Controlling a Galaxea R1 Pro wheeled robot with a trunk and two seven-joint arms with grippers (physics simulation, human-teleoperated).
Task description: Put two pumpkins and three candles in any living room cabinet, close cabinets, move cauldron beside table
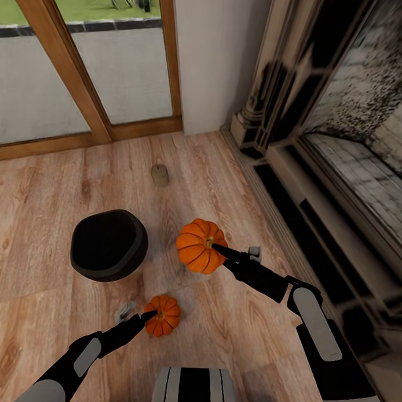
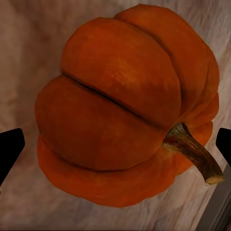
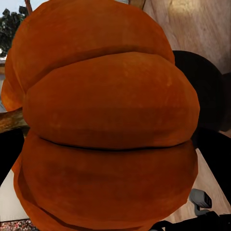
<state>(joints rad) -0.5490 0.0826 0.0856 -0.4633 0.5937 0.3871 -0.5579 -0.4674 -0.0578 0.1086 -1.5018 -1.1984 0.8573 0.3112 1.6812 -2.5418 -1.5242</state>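
Observation:
On the wood floor, the small pumpkin [image 1: 164, 315] lies in front of me, and my left gripper [image 1: 140, 318] hangs over its top. Seen from the left wrist, that small pumpkin [image 2: 125, 103] sits between the two black fingertips [image 2: 9, 151] with a gap on each side, so the left gripper [image 2: 115, 149] is open. The large pumpkin [image 1: 196, 247] [image 3: 108, 125] is tilted with its stem toward my right gripper [image 1: 234, 251], which looks shut on it. The black cauldron [image 1: 108, 244] stands left of the large pumpkin. One beige candle [image 1: 159, 174] stands farther back.
A glass door with a wooden frame [image 1: 83, 75] closes the back left, beside a white wall [image 1: 212, 56]. A dark fireplace surround with a raised hearth [image 1: 341, 171] runs along the right side. Bare floor [image 1: 39, 189] lies to the left.

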